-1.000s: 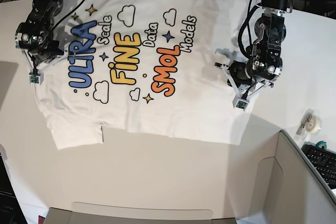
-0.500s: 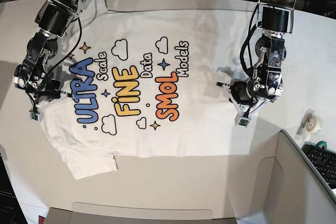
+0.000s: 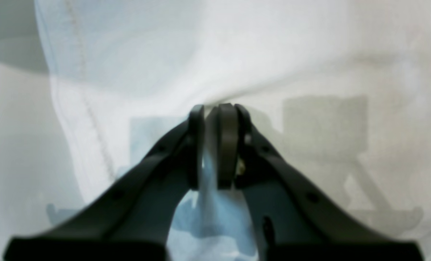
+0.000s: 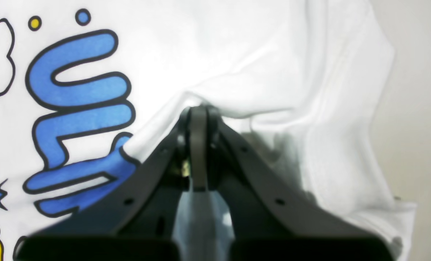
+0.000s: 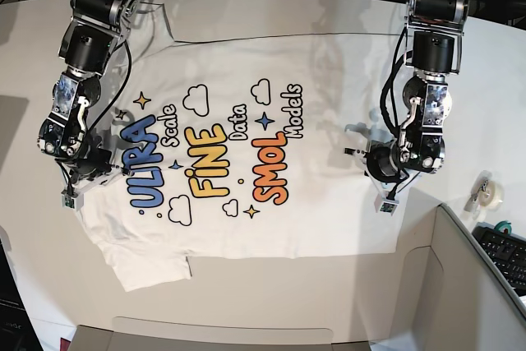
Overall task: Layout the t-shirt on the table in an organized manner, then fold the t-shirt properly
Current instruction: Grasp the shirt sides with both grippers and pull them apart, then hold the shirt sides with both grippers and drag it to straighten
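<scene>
The white t-shirt [image 5: 238, 104] lies print-up across the table [image 5: 271, 285], with its "ULTRA FINE SMOL" lettering running slantwise. My right gripper [image 5: 100, 172] sits at the shirt's left side in the base view. In its wrist view the right gripper [image 4: 199, 110] is shut on a raised pinch of the t-shirt [image 4: 237, 54], right beside the blue letters. My left gripper [image 5: 355, 154] is at the shirt's right side. In its wrist view the left gripper [image 3: 215, 108] is shut on a ridge of plain fabric of the t-shirt [image 3: 273, 54], near a stitched hem.
A tape roll [image 5: 491, 192] and a keyboard [image 5: 505, 252] sit at the right. A grey-beige partition panel [image 5: 460, 285] rises at the lower right, and a low panel [image 5: 222, 336] runs along the near edge. Cables lie beyond the far edge.
Both grippers have moved toward the near edge, dragging the shirt with them. The print now sits lower in the base view and is less tilted.
</scene>
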`<state>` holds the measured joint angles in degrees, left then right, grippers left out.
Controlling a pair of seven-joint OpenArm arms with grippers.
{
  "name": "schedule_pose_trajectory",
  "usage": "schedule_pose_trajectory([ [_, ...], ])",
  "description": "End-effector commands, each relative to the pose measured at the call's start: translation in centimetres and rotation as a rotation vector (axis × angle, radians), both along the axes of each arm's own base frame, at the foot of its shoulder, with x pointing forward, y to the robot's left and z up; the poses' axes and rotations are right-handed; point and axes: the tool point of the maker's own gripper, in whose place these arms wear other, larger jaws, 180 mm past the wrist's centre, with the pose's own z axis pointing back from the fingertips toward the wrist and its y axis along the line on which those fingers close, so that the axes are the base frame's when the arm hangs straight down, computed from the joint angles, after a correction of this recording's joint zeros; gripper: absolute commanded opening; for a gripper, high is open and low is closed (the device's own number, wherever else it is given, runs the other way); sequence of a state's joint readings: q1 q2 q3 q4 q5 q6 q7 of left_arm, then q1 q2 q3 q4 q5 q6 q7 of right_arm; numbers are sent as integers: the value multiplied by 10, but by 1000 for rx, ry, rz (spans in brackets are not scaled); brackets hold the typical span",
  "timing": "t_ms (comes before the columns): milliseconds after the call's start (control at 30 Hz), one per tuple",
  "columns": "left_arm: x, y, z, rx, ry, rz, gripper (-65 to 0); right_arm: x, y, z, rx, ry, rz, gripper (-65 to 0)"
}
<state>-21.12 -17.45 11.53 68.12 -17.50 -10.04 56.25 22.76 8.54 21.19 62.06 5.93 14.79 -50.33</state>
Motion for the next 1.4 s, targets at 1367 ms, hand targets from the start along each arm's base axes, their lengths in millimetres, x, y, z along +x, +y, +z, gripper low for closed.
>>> schedule_pose_trajectory([
  [1367, -17, -15, 90, 20, -175, -33, -458, -69, -52, 77, -67, -68, -162, -447],
])
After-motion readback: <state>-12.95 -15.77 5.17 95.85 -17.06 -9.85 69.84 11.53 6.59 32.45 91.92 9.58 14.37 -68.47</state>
